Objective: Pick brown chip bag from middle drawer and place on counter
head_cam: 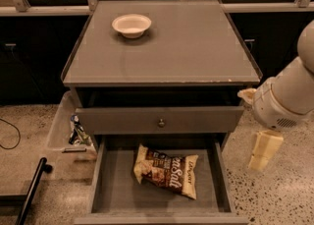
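Note:
The brown chip bag (167, 171) lies flat on the floor of the open middle drawer (117, 189), slightly right of centre, with its white lettering up. The counter (191, 42) is the grey cabinet top above. My gripper (263, 150) hangs from the white arm at the right, outside the cabinet and to the right of the drawer, level with the drawer front. It holds nothing.
A small white bowl (131, 25) sits at the counter's back left. The upper drawer front with a round knob (161, 122) is slightly open above the middle drawer. A clear bin (68, 130) with items stands at the cabinet's left. A black bar (32, 189) lies on the floor at left.

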`<act>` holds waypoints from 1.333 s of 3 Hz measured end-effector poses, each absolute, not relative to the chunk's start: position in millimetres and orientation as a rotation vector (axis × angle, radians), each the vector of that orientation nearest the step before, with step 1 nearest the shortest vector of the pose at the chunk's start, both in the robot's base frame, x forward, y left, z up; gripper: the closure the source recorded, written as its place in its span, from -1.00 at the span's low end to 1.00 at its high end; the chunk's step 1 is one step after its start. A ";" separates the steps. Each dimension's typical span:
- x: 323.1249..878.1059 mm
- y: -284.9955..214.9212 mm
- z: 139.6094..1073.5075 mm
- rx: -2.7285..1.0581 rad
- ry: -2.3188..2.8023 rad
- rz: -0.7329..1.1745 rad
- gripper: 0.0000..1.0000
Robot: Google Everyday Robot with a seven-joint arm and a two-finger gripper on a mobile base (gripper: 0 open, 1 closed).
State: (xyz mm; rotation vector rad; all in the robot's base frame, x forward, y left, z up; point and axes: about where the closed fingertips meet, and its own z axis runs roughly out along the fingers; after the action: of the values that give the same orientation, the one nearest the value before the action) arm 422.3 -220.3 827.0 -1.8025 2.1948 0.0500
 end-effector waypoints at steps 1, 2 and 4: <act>421.6 -220.2 823.7 -1.805 2.198 0.056 -1.00; 412.4 -217.3 832.3 -1.821 2.166 0.059 -1.00; 432.2 -206.2 725.8 -1.810 2.143 0.145 -1.00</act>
State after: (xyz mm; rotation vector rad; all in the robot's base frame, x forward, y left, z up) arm 432.2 -206.2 725.8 -1.8103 2.1434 0.1448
